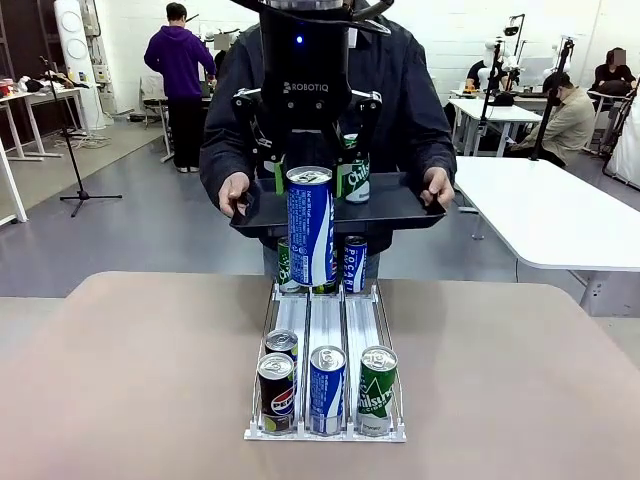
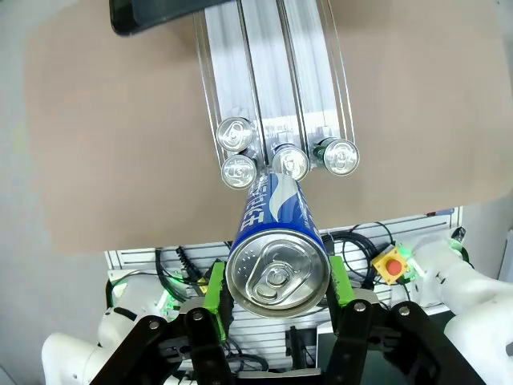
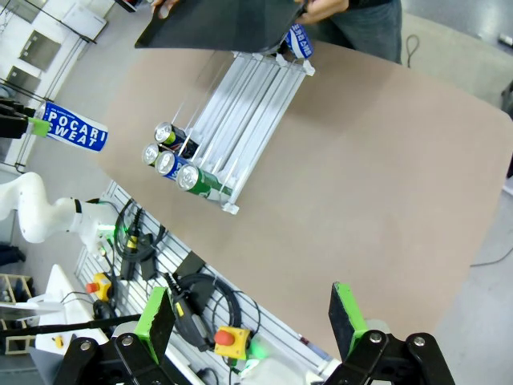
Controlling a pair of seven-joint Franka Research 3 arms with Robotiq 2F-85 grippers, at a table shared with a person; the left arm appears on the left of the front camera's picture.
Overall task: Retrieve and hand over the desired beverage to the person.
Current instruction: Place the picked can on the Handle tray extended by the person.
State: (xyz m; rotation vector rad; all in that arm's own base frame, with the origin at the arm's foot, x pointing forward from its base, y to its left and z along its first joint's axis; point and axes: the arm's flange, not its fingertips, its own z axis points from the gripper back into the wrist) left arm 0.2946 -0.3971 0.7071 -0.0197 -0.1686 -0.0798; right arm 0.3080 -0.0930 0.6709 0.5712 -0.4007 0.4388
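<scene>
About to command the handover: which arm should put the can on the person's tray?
Left. Its claw already grips the blue can, held up just before the black tray. The right claw is open and empty, back over the table's near side.

- The person (image 1: 400,90) at the far side is cut off at the picture's top, and the black gripper (image 1: 308,165) covers the middle of the chest.
- The blue can (image 1: 310,226) in front hides part of the tray (image 1: 400,212) and most of the cans behind it.
- A green can (image 1: 353,170) on the tray shows only partly; its print is cut short.
- In the right wrist view the tray (image 3: 216,24) runs off the top edge.
- That view cuts the left arm's gripper off at its left edge.
</scene>
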